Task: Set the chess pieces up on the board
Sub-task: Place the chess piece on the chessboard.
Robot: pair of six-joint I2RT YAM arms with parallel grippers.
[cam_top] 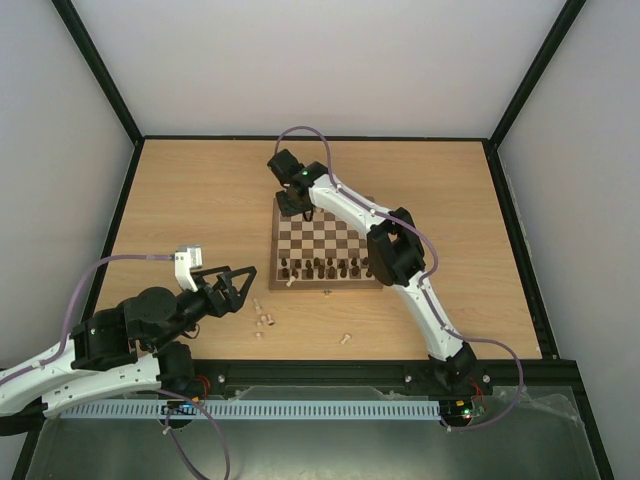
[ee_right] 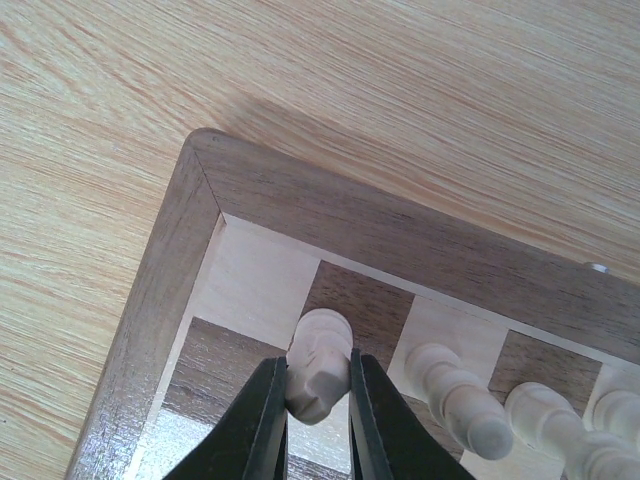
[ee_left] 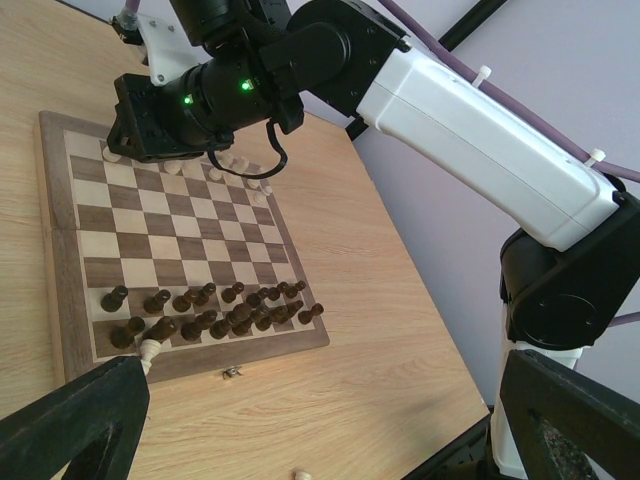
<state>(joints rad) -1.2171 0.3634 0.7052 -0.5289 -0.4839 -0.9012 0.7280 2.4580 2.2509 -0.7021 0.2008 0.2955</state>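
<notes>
While your right claw point(ee_right: 318, 400) pinches a pale chess piece point(ee_right: 320, 365) over the board's point(cam_top: 330, 235) 11 o'clock corner, pale neighbours point(ee_right: 470, 405) crowd its 3 o'clock; your left claw point(cam_top: 245, 288) gapes wide beside strays point(cam_top: 265, 320) on the counter point(cam_top: 180, 200).

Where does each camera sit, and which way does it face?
Top external: above, behind the bases, looking down on table and board; left arm and right arm show.
Left wrist: low, facing the board's clasp edge; open left claw, right arm show.
Right wrist: above a board corner; right claw shut on a pale chess piece.
Shared: the board.
</notes>
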